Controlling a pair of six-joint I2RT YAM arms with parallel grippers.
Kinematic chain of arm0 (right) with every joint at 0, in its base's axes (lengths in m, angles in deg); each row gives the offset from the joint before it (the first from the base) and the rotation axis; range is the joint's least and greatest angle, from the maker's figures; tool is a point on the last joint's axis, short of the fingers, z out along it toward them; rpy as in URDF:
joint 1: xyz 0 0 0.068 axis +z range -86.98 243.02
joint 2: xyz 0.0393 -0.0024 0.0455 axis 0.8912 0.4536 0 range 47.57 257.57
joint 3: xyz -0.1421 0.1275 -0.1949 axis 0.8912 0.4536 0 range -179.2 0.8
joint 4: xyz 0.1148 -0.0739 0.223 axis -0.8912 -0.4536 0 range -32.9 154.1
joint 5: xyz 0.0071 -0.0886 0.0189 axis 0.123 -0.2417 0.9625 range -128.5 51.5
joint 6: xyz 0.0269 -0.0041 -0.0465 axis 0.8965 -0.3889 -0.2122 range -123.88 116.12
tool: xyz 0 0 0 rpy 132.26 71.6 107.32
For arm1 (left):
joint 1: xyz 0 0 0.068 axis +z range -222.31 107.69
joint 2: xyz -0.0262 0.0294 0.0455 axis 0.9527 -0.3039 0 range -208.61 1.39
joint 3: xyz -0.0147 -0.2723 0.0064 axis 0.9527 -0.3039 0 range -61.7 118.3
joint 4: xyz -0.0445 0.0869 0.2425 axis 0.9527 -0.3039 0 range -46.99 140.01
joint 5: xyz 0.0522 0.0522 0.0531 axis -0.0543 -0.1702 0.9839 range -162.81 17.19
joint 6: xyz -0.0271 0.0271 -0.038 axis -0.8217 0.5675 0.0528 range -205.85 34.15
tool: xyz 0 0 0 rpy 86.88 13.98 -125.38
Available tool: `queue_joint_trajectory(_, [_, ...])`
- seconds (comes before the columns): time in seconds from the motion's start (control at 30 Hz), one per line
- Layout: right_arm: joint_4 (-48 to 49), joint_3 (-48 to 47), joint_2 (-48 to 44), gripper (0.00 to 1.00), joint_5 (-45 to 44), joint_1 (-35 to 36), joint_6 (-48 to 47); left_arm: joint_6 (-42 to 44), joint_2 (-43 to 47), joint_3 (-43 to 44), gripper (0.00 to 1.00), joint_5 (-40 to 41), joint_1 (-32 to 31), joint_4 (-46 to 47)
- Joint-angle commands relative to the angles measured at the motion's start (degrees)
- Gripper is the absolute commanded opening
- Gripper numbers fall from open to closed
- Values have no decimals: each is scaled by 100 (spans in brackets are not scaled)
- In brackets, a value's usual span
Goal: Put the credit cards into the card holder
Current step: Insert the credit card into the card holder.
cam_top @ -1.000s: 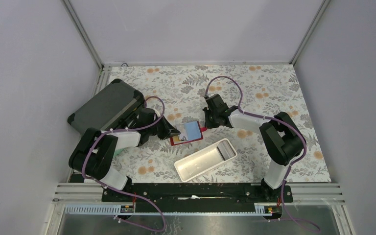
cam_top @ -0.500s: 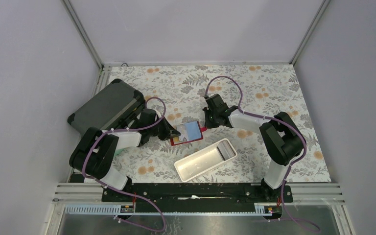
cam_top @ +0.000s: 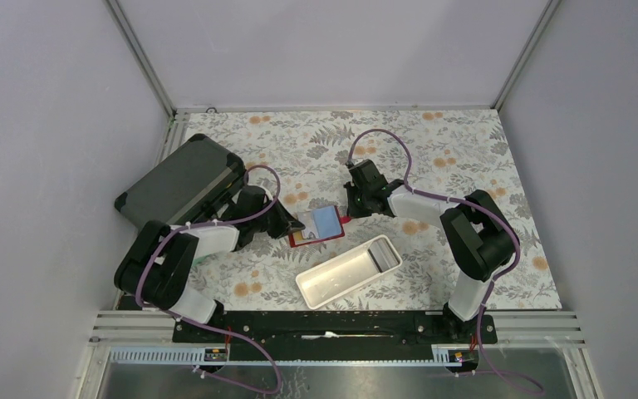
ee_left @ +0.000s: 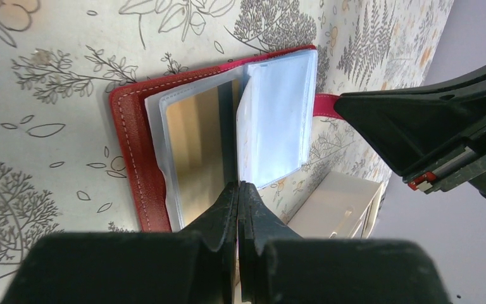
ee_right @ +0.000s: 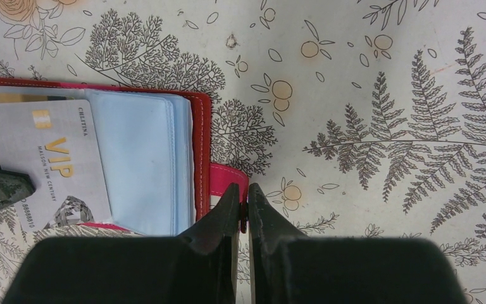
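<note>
Lying near card holder (cam_top: 316,226): white tray (cam_top: 341,278), grey case (cam_top: 181,179) farther left

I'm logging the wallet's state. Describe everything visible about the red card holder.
The card holder is a red leather-like wallet with pale stitching, lying open on the floral table. Clear plastic sleeves fan inside. The right gripper pinches its red strap tab; a pale VIP card overlaps the sleeves.
</note>
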Motion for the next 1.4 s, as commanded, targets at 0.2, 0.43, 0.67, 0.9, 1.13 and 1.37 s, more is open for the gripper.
queue_joint_trajectory(0.2, [92, -207, 9, 0, 150, -36, 77, -140, 109, -116, 0, 502, -64, 315])
queue_joint_trajectory(0.43, [91, -211, 35, 0, 202, -33, 79, 56, 55, 0, 0, 428, -138, 325])
queue_joint_trajectory(0.67, [88, -222, 2, 0, 213, -33, 70, 190, -47, 17, 0, 400, -266, 318])
queue_joint_trajectory(0.9, [92, -241, -8, 0, 234, -34, 84, 263, -155, 80, 0, 418, -316, 245])
queue_joint_trajectory(1.13, [87, -253, 16, 0, 265, -37, 72, 473, -234, 248, 0, 414, -316, 97])
queue_joint_trajectory(1.37, [39, -306, 49, 0, 257, -33, 76, 421, -315, 255, 0, 289, -325, 119])
